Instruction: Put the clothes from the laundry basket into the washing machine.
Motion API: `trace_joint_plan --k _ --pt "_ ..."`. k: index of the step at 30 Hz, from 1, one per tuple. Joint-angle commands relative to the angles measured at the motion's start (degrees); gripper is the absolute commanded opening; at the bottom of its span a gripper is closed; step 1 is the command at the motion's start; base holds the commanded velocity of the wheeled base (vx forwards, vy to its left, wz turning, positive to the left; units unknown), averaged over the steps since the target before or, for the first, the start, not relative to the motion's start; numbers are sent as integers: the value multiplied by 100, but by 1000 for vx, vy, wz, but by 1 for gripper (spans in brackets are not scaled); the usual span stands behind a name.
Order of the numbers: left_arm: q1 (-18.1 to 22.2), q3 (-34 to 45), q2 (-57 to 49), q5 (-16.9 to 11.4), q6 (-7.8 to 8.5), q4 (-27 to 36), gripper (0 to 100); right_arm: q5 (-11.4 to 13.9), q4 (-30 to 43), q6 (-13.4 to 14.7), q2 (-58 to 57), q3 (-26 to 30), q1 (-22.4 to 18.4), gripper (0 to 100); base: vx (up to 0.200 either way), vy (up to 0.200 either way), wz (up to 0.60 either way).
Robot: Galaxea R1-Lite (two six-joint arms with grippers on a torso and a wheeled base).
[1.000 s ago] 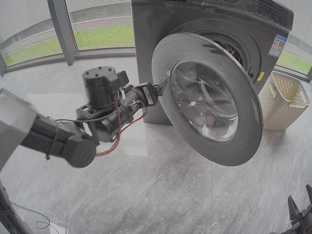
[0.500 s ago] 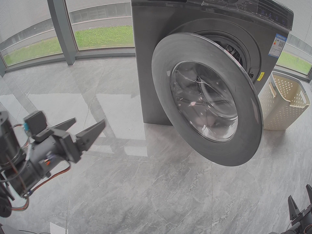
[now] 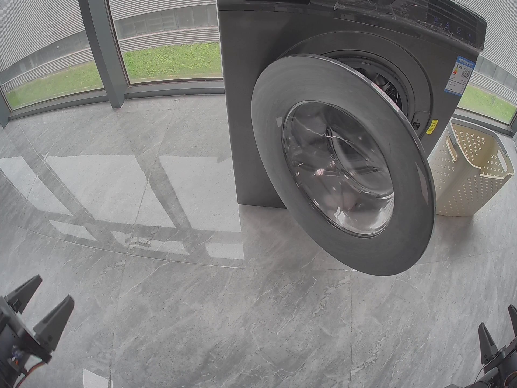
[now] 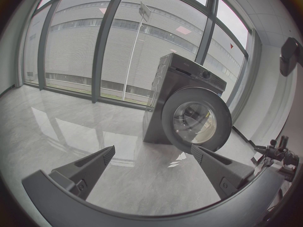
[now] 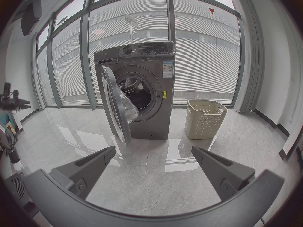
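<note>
Both grippers are spread wide and hold nothing, the left gripper (image 3: 49,292) low at the near left and the right gripper (image 3: 496,319) at the near right. The laundry basket (image 3: 463,189) stands just right of the washing machine (image 3: 253,55), whose door (image 3: 301,82) hangs open leftward. No clothes show above its rim. Best use the right arm, descending into the basket from above, clear of the door
</note>
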Motion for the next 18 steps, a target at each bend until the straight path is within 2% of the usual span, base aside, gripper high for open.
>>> trace_joint_plan --k 1,4,6,8,10,12,13,15,17,18 --pt "1776 853 -3027 -425 169 1766 100 -28 -45 42 -14 92 -9 100 0 0 0" --pt "1715 853 -3027 -214 90 1695 100 7 -98 42 -14 92 -9 100 0 0 0" --pt "1697 853 -3054 -3 108 1687 100 42 -502 165 -40 -189 -18 100 0 0 0" --pt "1697 853 -3054 -3 126 1695 100 7 -783 349 39 -699 -18 100 0 0 0" --pt "1715 853 -3062 -126 249 1695 100 86 -599 367 408 -1200 9 100 0 0 0" --pt "1724 853 -3045 -91 310 1713 100 332 -238 367 672 -1279 79 100 0 0 0" --pt "1732 853 -3036 199 451 1766 100 578 -62 367 830 -1270 158 100 0 0 0" --pt "1724 845 -3027 595 556 1871 100 860 52 376 1068 -1261 246 100 0 0 0" --pt "1715 845 -3027 480 521 1933 100 1211 17 358 1604 -1226 272 100 0 0 0" --pt "1688 845 -3071 419 627 1941 100 1405 -1 332 1946 -1244 281 100 0 0 0"
